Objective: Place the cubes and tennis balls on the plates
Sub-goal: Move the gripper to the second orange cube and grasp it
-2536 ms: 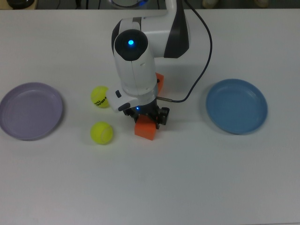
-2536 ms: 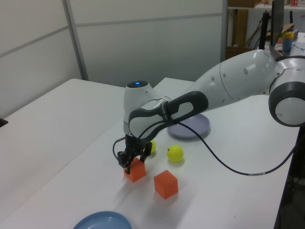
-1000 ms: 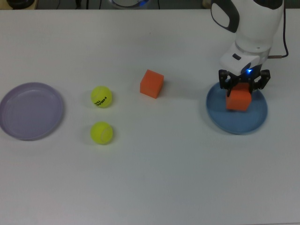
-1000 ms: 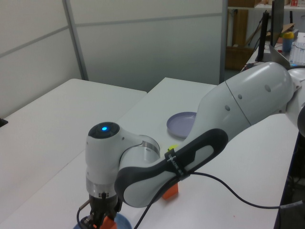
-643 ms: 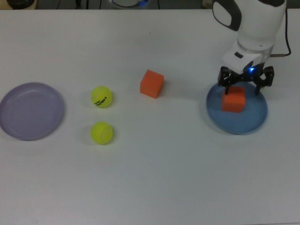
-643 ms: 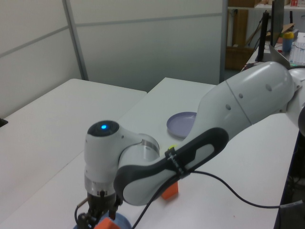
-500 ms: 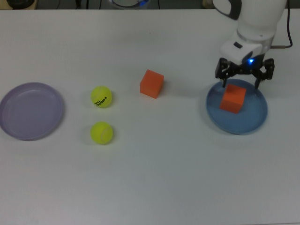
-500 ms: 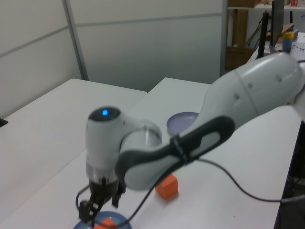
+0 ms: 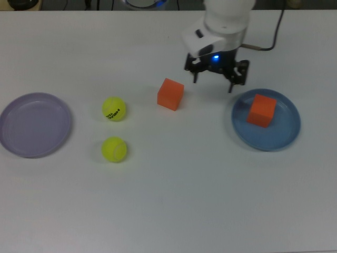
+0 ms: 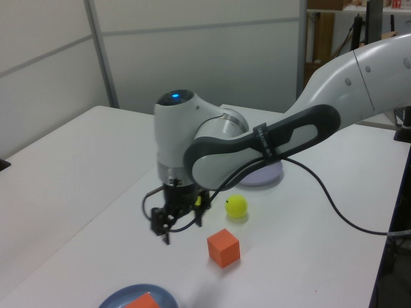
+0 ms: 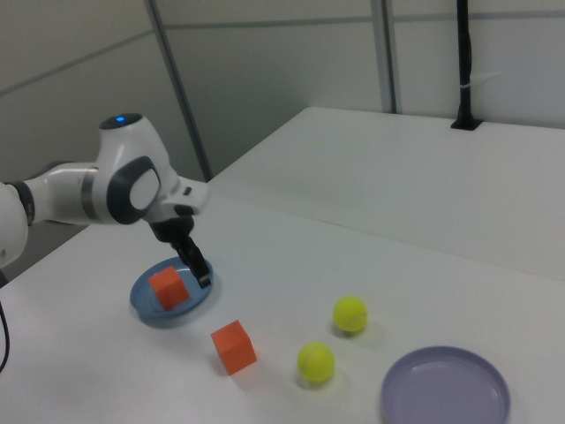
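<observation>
One orange cube (image 9: 261, 110) (image 11: 168, 288) rests on the blue plate (image 9: 284, 134) (image 11: 199, 298) at the top view's right. The other orange cube (image 9: 170, 94) (image 10: 223, 248) sits on the table near the middle. My gripper (image 9: 213, 82) (image 10: 181, 224) hangs open and empty between that cube and the blue plate, touching neither. Two tennis balls lie further to the top view's left, a lettered one (image 9: 114, 109) and a plain one (image 9: 114, 149). Beyond them the lavender plate (image 9: 34, 125) (image 11: 446, 389) holds nothing.
A black cable (image 9: 266, 42) runs from the arm's wrist toward the top view's upper right. The white table (image 9: 174, 200) reaches nearly to the upper edge of the top view.
The gripper opened and left the cube on the blue plate. It then rose and moved toward the top view's left, close to the second cube.
</observation>
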Controlling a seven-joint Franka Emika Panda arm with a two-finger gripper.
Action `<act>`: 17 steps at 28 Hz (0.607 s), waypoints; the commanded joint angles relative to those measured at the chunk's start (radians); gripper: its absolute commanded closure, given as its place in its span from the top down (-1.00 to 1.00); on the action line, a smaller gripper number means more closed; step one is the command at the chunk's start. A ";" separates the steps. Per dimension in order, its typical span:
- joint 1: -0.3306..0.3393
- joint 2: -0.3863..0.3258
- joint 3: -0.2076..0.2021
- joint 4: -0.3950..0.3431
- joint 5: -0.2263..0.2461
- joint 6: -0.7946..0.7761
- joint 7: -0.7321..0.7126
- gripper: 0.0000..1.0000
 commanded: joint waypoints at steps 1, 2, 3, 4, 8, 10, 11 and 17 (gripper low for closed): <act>-0.047 -0.045 -0.002 -0.110 0.019 0.016 0.022 1.00; -0.056 -0.045 -0.002 -0.117 0.019 0.016 0.022 1.00; -0.072 -0.045 -0.002 -0.126 0.019 0.016 0.018 1.00; -0.078 -0.043 -0.002 -0.131 0.019 0.017 0.014 1.00; -0.104 -0.035 -0.004 -0.149 0.019 0.019 0.007 1.00; -0.116 -0.028 -0.004 -0.159 0.019 0.034 -0.004 1.00; -0.119 -0.028 -0.004 -0.165 0.019 0.040 -0.007 1.00; -0.122 -0.016 -0.005 -0.197 0.019 0.075 -0.015 1.00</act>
